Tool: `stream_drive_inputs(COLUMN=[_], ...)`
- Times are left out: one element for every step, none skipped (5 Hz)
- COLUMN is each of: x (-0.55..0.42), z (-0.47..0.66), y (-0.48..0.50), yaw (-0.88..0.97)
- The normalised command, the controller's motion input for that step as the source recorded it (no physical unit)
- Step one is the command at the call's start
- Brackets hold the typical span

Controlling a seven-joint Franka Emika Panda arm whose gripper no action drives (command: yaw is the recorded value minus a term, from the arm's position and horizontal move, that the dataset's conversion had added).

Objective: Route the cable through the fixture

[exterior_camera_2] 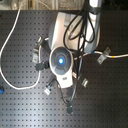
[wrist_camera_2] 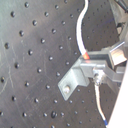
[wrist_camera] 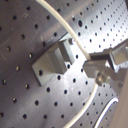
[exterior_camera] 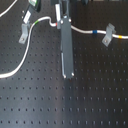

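The white cable (exterior_camera: 37, 23) runs from the first exterior view's left edge up past a left fixture (exterior_camera: 24, 33), into my gripper (exterior_camera: 62, 22), then right. Its blue band (exterior_camera: 94, 31) lies just short of the right fixture (exterior_camera: 107, 36) and its yellow band (exterior_camera: 120, 36) just beyond. My gripper appears shut on the cable. In the first wrist view the cable (wrist_camera: 75, 39) passes right beside a grey bracket fixture (wrist_camera: 51, 59), with the fingers (wrist_camera: 107, 62) close by. The second wrist view shows the cable (wrist_camera_2: 81, 35) reaching the gripper (wrist_camera_2: 92, 60) above another bracket fixture (wrist_camera_2: 74, 81).
A long grey gripper bar (exterior_camera: 65, 50) stands over the black perforated board (exterior_camera: 95, 95). In the second exterior view the arm (exterior_camera_2: 61, 60) covers the middle, with black hoses (exterior_camera_2: 75, 30) and several small brackets (exterior_camera_2: 102, 56) around it. A cable loop (exterior_camera_2: 6, 55) lies at the second exterior view's left.
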Motion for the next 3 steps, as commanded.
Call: stream_drive_inputs(x=[0.123,0.086,-0.013], z=[-0.13,-0.13,0.00], y=[-0.248,-0.245,-0.144], yaw=[-0.09,-0.06,0.21])
